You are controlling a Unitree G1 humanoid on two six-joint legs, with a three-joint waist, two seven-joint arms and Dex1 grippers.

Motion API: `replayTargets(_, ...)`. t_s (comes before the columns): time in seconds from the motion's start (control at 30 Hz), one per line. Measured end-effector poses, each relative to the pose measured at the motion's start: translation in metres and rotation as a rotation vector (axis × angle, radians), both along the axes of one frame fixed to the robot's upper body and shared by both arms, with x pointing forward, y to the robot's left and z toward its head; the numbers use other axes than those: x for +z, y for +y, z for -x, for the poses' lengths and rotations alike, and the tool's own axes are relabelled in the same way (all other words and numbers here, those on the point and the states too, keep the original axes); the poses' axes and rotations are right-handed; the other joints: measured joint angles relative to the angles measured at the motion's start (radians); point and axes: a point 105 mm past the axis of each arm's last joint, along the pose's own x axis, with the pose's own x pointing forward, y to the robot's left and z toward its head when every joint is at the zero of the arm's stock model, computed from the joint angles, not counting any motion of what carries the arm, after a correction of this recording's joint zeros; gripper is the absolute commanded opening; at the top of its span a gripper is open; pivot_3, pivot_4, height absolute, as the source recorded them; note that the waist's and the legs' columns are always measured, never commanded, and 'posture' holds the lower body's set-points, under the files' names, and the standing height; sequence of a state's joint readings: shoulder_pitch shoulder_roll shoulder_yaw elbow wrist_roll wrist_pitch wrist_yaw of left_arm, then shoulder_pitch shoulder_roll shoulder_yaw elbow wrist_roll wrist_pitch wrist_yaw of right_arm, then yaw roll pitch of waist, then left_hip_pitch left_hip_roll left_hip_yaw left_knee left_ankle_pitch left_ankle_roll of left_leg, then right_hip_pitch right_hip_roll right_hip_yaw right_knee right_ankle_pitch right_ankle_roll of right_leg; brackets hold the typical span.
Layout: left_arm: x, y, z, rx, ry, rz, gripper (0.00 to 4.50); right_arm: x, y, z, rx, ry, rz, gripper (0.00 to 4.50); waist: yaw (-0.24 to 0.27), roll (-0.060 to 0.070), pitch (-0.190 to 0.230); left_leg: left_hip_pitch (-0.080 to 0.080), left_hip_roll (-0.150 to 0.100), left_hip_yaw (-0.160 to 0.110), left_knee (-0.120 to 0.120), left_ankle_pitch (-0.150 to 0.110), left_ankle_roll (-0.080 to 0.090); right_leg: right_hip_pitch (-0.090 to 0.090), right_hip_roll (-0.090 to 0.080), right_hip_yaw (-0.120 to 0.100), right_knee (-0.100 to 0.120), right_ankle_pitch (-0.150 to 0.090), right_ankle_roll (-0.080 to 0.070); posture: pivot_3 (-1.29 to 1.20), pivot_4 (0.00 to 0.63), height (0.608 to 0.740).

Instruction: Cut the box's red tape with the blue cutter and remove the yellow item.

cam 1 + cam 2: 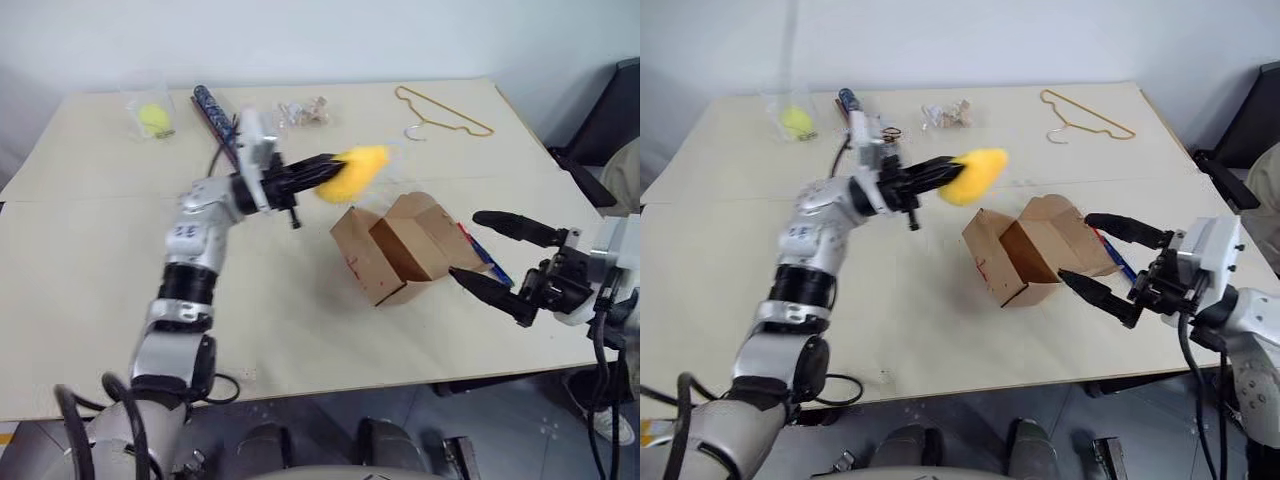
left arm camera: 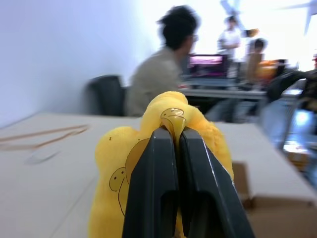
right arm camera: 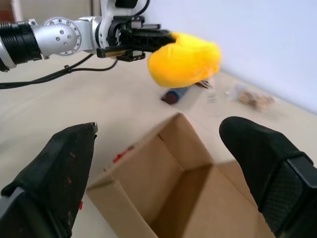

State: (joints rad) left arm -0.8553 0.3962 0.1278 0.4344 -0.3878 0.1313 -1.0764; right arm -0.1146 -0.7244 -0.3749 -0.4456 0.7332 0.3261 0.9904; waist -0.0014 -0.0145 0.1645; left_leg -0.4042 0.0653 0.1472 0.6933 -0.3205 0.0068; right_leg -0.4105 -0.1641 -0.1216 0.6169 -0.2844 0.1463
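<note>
With the box (image 1: pixel 400 248) open on the tabletop (image 1: pixel 300 330), the left end effector (image 1: pixel 325 172) pinches the yellow item (image 1: pixel 360 170) aloft, clear of it; the right end effector (image 1: pixel 490 260) gapes wide beside it, so the task is not yet done.

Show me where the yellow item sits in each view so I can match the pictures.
Left eye view: yellow item upper centre, held above the table.
Right eye view: yellow item upper centre.
Left wrist view: bottom centre, pinched by the left fingers.
Right wrist view: top centre.
Shared landmark: the open box, just below it.
</note>
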Motion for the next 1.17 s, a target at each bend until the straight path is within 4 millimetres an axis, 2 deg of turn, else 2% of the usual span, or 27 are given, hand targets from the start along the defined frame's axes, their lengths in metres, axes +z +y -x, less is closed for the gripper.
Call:
replayTargets(0.1,-0.038,0.071,0.015,0.201,0.058,-0.137,0.01,-0.007,0.018,-0.002,0.1,0.035,0.002,4.5,-0.012,0.0,0.0,0.001,0.0,0.0,-0.002,0.0,0.0,0.0,0.0,0.001,0.001,0.0,0.0,0.0,0.15,0.74)
replayTargets(0.2,-0.076,0.115,0.04,0.33,0.139,-0.239,0.01,-0.011,0.041,0.0,0.232,0.033,0.011,4.5,-0.01,0.0,0.001,0.001,0.0,0.0,-0.001,-0.001,-0.001,-0.001,0.0,0.001,0.001,0.0,0.0,0.0,0.15,0.74)
replayTargets(0.27,-0.09,0.129,0.053,0.376,0.176,-0.258,0.01,-0.014,0.054,0.002,0.298,0.024,0.014,4.5,0.009,-0.001,0.001,-0.001,0.0,-0.002,0.0,-0.001,-0.001,0.0,0.0,0.0,0.001,0.0,0.0,0.0,0.15,0.74)
replayTargets(0.4,-0.11,0.152,0.078,0.486,0.232,-0.23,0.96,-0.019,0.069,0.001,0.371,-0.014,0.004,4.5,0.016,-0.001,0.001,0.0,0.0,-0.001,0.003,-0.003,0.0,0.0,-0.001,0.0,0.002,0.0,0.0,0.0,0.15,0.74)
replayTargets(0.5,-0.11,0.155,0.086,0.511,0.24,-0.203,1.95,-0.023,0.068,-0.002,0.367,-0.019,0.009,4.5,0.022,-0.001,0.001,0.0,0.001,-0.001,0.003,-0.003,-0.001,-0.001,-0.001,0.0,0.003,0.0,-0.001,0.0,0.15,0.74)
replayTargets(0.6,-0.099,0.15,0.094,0.493,0.227,-0.166,2.86,-0.022,0.061,-0.008,0.327,-0.034,0.003,4.5,0.018,-0.001,0.001,0.0,0.001,-0.001,0.004,-0.003,-0.001,-0.001,-0.001,0.0,0.003,0.0,-0.001,0.0,0.15,0.74)
replayTargets(0.67,-0.088,0.15,0.099,0.486,0.222,-0.125,2.86,-0.018,0.053,-0.013,0.29,-0.052,-0.002,4.5,0.014,-0.001,0.001,0.0,0.001,0.0,0.003,-0.003,-0.001,-0.001,-0.001,0.0,0.004,0.0,-0.001,0.0,0.15,0.74)
replayTargets(0.73,-0.077,0.161,0.106,0.519,0.22,-0.108,2.86,-0.014,0.044,-0.017,0.243,-0.062,0.001,4.5,0.005,-0.001,0.001,0.0,0.001,-0.001,0.003,-0.003,-0.002,-0.001,0.0,0.0,0.004,-0.001,-0.001,0.0,0.15,0.74)
replayTargets(0.87,-0.069,0.189,0.12,0.638,0.244,-0.144,3.7,-0.008,0.027,-0.02,0.176,-0.077,0.023,4.5,-0.005,0.001,0.002,0.002,0.001,0.001,0.0,-0.003,-0.002,-0.002,-0.001,0.0,0.003,-0.001,-0.001,0.0,0.15,0.74)
replayTargets(0.97,-0.077,0.202,0.136,0.713,0.258,-0.206,4.48,-0.01,0.016,-0.019,0.152,-0.044,0.053,4.5,-0.007,0.001,0.002,0.002,0.001,0.001,-0.001,-0.004,-0.002,-0.002,0.0,0.0,0.002,-0.001,-0.002,0.0,0.15,0.74)
replayTargets(1.07,-0.084,0.223,0.163,0.8,0.285,-0.264,4.48,-0.017,-0.003,-0.015,0.099,-0.01,0.097,4.5,-0.006,0.001,0.002,0.002,0.002,0.002,-0.002,-0.005,-0.002,-0.002,0.0,0.0,0.0,-0.001,-0.002,0.0,0.15,0.74)
replayTargets(1.17,-0.086,0.224,0.168,0.822,0.261,-0.282,4.48,-0.016,-0.005,-0.015,0.088,-0.02,0.09,4.5,0.001,0.001,0.003,0.002,0.002,0.002,-0.002,-0.005,-0.002,-0.002,-0.001,0.0,-0.004,-0.001,-0.002,0.0,0.15,0.74)
